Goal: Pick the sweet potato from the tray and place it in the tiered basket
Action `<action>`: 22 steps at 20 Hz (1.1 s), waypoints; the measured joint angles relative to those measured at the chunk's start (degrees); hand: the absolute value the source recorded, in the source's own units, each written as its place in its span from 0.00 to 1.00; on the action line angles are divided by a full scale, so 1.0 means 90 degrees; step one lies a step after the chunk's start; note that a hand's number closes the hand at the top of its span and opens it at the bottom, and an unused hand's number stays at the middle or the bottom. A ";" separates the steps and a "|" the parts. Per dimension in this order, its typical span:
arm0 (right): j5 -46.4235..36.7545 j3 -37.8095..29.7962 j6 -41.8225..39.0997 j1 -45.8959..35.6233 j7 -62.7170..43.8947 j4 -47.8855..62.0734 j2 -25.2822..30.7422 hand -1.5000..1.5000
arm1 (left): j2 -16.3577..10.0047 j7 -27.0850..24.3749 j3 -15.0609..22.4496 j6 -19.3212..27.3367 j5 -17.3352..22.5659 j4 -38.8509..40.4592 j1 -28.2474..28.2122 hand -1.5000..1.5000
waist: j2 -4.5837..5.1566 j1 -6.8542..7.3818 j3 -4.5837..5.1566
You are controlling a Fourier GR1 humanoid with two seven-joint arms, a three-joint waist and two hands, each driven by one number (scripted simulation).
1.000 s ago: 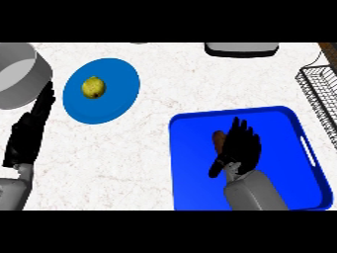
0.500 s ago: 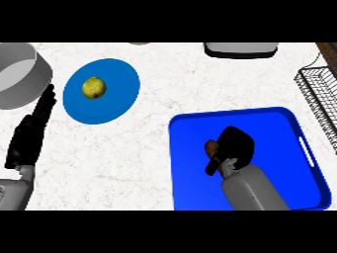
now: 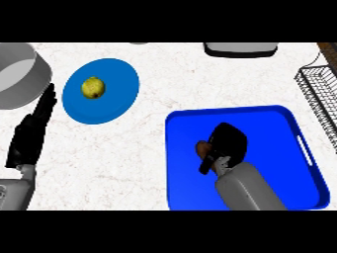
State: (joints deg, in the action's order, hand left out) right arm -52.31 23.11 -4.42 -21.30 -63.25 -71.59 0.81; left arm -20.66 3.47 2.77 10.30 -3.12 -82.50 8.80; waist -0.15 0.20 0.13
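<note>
white marbled counter (image 3: 186, 74) seen from steeply above. on its near right, a blue tray (image 3: 287, 173) with a raised rim and a slot handle along its right side. inside the tray, left of centre, the right hand (image 3: 226, 146), black, coming in from the near edge on a grey forearm, fingers curled down and clamped round the sweet potato (image 3: 201, 147). of the sweet potato only a small orange-brown end showing, poking out at the hand's left side, the rest hidden under palm and fingers. placed within the tray's outline, in its left half; lifted off the tray floor or resting on it, cannot tell. right of the tray, at the counter's right edge, the tiered basket (image 3: 324, 106), dark wire, well apart from the hand and only partly in view. at the far left, a grey pot (image 3: 10, 74), round, pale inside. just right of the pot, a blue plate (image 3: 120, 94) bearing a yellow-green fruit (image 3: 93, 87) left of the plate's centre. at the far edge, right of centre, a dark grey object (image 3: 241, 48) cut off at the view's edge, kind not clear. along the left side of the counter, the left hand (image 3: 34, 131), black, fingers straight and together, pointing far toward the pot, fingertips just beside the pot and left of the plate, relaxed, grasping nothing.
</note>
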 measured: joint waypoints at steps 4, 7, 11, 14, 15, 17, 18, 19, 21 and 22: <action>-0.0178 -0.0444 0.0307 -0.0410 -0.0091 -0.0157 0.0043 1.00 | 0.0033 0.0057 -0.0017 0.0018 -0.0056 0.0004 0.0083 0.50 | 0.0018 0.0005 -0.0010; -0.0330 -0.1482 0.0603 -0.0982 -0.0144 0.0089 0.0336 1.00 | 0.0010 0.0021 -0.0009 -0.0008 -0.0063 -0.0043 0.0104 0.50 | 0.0100 0.0069 -0.0017; -0.0628 -0.2678 0.1012 -0.1654 -0.0196 0.0351 0.0885 1.00 | 0.0008 -0.0011 0.0009 -0.0033 -0.0062 -0.0083 0.0122 0.50 | 0.0215 0.0193 -0.0019; -0.1125 -0.3290 0.1298 -0.2176 -0.0232 0.0587 0.1378 1.00 | 0.0012 -0.0025 0.0056 -0.0083 -0.0065 -0.0125 0.0205 0.50 | 0.0279 0.0334 -0.0008; -0.1347 -0.3433 0.1384 -0.2345 -0.0248 0.0684 0.1549 1.00 | 0.0006 -0.0025 0.0070 -0.0104 -0.0067 -0.0128 0.0238 0.50 | 0.0298 0.0388 -0.0002; -0.1821 -0.3663 0.1560 -0.2665 -0.0280 0.0883 0.1847 1.00 | 0.0045 -0.0008 0.0143 -0.0130 -0.0084 -0.0141 0.0301 0.50 | 0.0328 0.0491 0.0003; -0.2052 -0.3772 0.1636 -0.2830 -0.0299 0.0987 0.1993 1.00 | 0.0052 0.0000 0.0165 -0.0134 -0.0101 -0.0146 0.0345 0.50 | 0.0340 0.0538 0.0006; -0.2276 -0.3884 0.1722 -0.2966 -0.0309 0.1102 0.2138 1.00 | 0.0068 -0.0015 0.0200 -0.0158 -0.0104 -0.0148 0.0353 0.50 | 0.0350 0.0581 0.0006; -0.2735 -0.4060 0.1831 -0.3280 -0.0363 0.1362 0.2392 1.00 | 0.0098 -0.0004 0.0239 -0.0164 -0.0124 -0.0135 0.0435 0.50 | 0.0366 0.0657 0.0010; -0.2975 -0.4132 0.1883 -0.3411 -0.0396 0.1499 0.2496 1.00 | 0.0098 -0.0010 0.0245 -0.0188 -0.0116 -0.0121 0.0453 0.50 | 0.0369 0.0694 0.0011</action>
State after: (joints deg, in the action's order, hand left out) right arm -79.09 -14.08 12.53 -52.00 -66.81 -58.10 23.28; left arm -19.77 3.38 4.98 8.61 -4.16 -83.59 12.88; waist 3.17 6.44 0.23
